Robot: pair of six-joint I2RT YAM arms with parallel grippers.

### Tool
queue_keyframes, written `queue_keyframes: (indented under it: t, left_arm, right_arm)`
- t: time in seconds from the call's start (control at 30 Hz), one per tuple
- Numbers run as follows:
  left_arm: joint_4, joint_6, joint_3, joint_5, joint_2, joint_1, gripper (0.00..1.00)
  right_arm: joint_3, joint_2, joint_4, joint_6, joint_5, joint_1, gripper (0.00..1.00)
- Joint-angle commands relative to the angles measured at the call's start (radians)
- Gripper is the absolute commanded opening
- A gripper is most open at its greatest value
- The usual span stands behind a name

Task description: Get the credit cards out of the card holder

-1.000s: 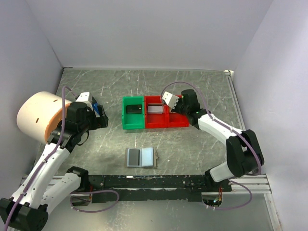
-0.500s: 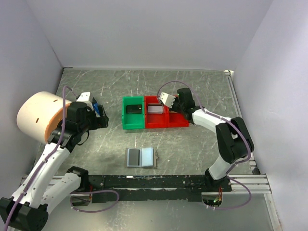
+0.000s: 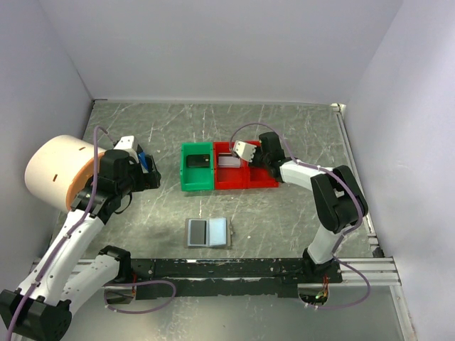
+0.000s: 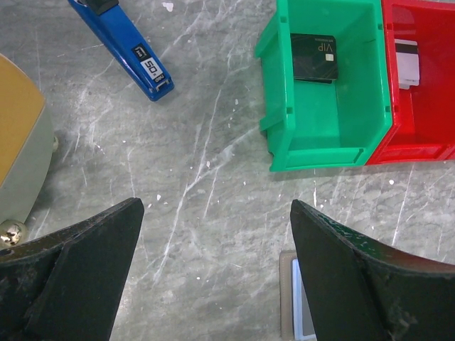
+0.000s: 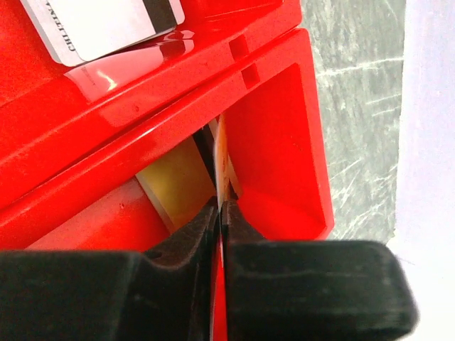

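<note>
The grey card holder (image 3: 208, 232) lies open near the table's front; its edge shows in the left wrist view (image 4: 286, 298). My right gripper (image 3: 257, 167) is low in the right red tray (image 3: 269, 182), shut on a thin card seen edge-on (image 5: 222, 160) between its tips (image 5: 221, 206). A gold card face (image 5: 178, 188) shows beside it. A white striped card (image 5: 106, 25) lies in the middle red tray (image 3: 228, 159). A black VIP card (image 4: 313, 57) lies in the green tray (image 3: 186, 177). My left gripper (image 4: 217, 207) is open and empty, left of the trays (image 3: 151, 172).
A blue stapler (image 4: 124, 46) lies on the table beside my left gripper. A large beige roll (image 3: 60, 170) stands at the far left. Grey walls close the table's left, back and right sides.
My right gripper has moved left and down into the right red tray with the card. The left arm and the card holder have not moved.
</note>
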Motion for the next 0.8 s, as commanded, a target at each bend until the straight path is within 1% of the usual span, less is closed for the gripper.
queue_keyframes:
  t: [0.0, 0.03, 0.07, 0.1, 0.2, 0.4, 0.5, 0.57, 0.63, 0.7, 0.77]
  left_arm:
    - [0.033, 0.015, -0.003, 0.022, 0.0, 0.011, 0.96]
    - [0.034, 0.015, -0.002, 0.022, 0.0, 0.012, 0.96]
    - [0.034, 0.015, -0.002, 0.022, 0.002, 0.012, 0.96]
    - [0.034, 0.016, -0.002, 0.024, 0.001, 0.012, 0.96]
    - [0.037, 0.017, -0.004, 0.031, 0.003, 0.014, 0.96]
    - [0.036, 0.017, -0.003, 0.034, 0.005, 0.015, 0.96]
    - [0.036, 0.017, -0.004, 0.036, 0.004, 0.016, 0.96]
    - [0.039, 0.017, -0.006, 0.042, 0.003, 0.016, 0.96]
    - [0.039, 0.017, -0.005, 0.051, 0.006, 0.016, 0.96]
    - [0.037, 0.017, -0.002, 0.053, 0.009, 0.017, 0.96]
    - [0.039, 0.017, -0.003, 0.062, 0.009, 0.017, 0.96]
  right_arm:
    - [0.008, 0.003, -0.013, -0.023, -0.032, -0.007, 0.13]
    - [0.002, 0.001, -0.016, -0.027, -0.035, -0.007, 0.27]
    - [-0.001, 0.0, -0.023, -0.027, -0.04, -0.007, 0.36]
    - [-0.001, -0.002, -0.033, -0.027, -0.042, -0.007, 0.41]
    - [0.0, -0.003, -0.042, -0.014, -0.037, -0.007, 0.43]
    - [0.002, -0.036, -0.039, 0.025, -0.042, -0.007, 0.45]
    - [0.004, -0.076, -0.013, 0.089, -0.024, -0.007, 0.46]
    - [0.007, -0.127, 0.021, 0.165, -0.01, -0.006, 0.47]
    - [0.02, -0.192, 0.036, 0.28, 0.003, -0.006, 0.48]
    - [0.048, -0.257, 0.016, 0.461, 0.005, -0.006, 0.51]
    - [0.056, -0.323, -0.02, 0.682, 0.009, -0.006, 0.5]
